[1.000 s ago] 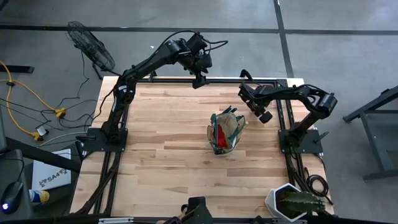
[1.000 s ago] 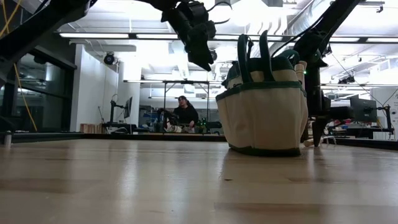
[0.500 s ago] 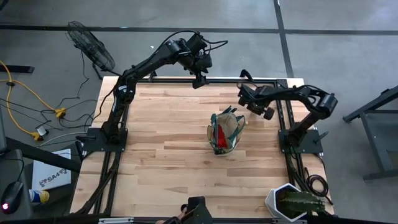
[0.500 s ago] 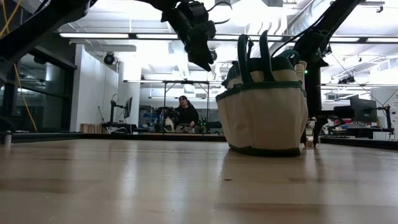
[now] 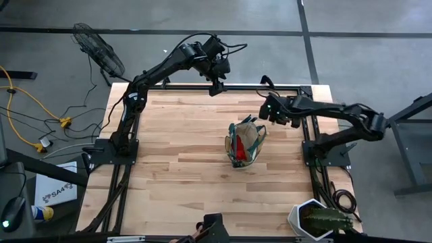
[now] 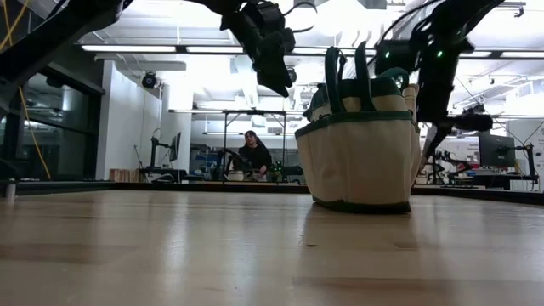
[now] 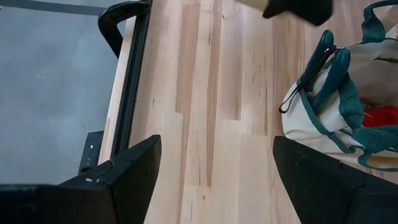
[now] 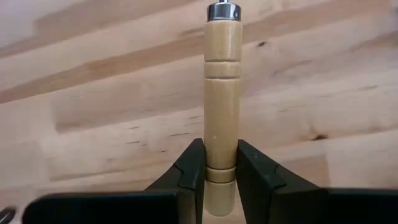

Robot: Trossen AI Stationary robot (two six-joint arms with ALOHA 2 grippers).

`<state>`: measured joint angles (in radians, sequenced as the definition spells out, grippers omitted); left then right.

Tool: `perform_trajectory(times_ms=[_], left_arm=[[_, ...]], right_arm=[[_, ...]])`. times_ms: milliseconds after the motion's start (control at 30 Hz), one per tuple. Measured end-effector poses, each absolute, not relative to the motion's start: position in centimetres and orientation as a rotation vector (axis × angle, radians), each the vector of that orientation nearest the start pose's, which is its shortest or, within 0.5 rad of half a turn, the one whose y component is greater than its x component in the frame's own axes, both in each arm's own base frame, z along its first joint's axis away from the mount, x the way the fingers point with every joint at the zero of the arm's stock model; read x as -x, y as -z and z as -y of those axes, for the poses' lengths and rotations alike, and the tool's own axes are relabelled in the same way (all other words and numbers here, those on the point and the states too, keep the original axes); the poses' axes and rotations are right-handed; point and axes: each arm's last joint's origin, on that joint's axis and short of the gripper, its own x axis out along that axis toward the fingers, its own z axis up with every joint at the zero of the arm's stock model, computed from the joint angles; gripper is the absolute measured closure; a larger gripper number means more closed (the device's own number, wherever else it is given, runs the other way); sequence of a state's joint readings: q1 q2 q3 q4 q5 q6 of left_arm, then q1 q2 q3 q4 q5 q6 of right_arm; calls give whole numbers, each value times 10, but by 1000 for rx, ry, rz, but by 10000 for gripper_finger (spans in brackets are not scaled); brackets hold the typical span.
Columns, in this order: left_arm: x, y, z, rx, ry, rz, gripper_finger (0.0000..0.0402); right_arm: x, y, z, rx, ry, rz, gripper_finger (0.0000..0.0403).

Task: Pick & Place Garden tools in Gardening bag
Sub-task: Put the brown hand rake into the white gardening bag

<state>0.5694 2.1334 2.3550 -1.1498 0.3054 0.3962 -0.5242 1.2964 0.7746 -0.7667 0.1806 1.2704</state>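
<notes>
Carrying wooden-handled metal garden tool [image 8: 221,93], pinched in right tool [image 8: 220,163], just right of tan canvas bag with green trim [image 5: 246,144] mid-worktop [image 5: 175,155]. Centre over opening before releasing. Left tool [image 5: 214,86] spread, parked far.

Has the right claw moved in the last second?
Yes. The right claw, shut on a wooden tool handle, has lifted, staying beside the gardening bag.

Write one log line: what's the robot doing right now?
right tool: shut on wooden handle, beside bag | left tool: open, waiting at table's far edge
</notes>
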Motion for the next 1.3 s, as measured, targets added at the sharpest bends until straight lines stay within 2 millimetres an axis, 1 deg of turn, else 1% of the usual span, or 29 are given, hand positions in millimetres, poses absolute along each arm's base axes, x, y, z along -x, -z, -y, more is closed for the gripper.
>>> perform_trajectory(times_ms=[133, 267, 367, 500, 567, 700, 867, 1000, 1133, 1233, 1300], left_arm=[[-379, -364, -232, 20, -72, -856, 98], [-382, -366, -230, 39, -18, -804, 98], [-385, -369, -226, 47, 40, -766, 98], [-395, -373, -214, 25, 151, -679, 98], [-403, -377, -204, -4, 212, -625, 98], [-420, -383, -180, -95, 267, -543, 98], [-441, -391, -142, -238, 337, -441, 98], [-456, -399, -110, -340, 268, -380, 98], [-465, -402, -84, -473, 166, -385, 98], [-468, -401, -69, -578, 110, -416, 98], [-469, -401, -63, -608, 75, -429, 98]], right_arm=[[-179, -214, 102, -1195, 1282, -689, 348], [-172, -232, 91, -1142, 1176, -639, 348], [-165, -244, 84, -1102, 1084, -616, 348], [-156, -258, 75, -1053, 975, -584, 348], [-152, -264, 72, -1018, 916, -576, 348], [-147, -270, 67, -971, 818, -579, 348], [-146, -278, 65, -919, 708, -592, 348], [-148, -291, 64, -840, 616, -589, 348], [-148, -306, 63, -723, 523, -590, 348], [-148, -313, 61, -636, 454, -597, 348], [-149, -315, 59, -579, 420, -602, 348]])
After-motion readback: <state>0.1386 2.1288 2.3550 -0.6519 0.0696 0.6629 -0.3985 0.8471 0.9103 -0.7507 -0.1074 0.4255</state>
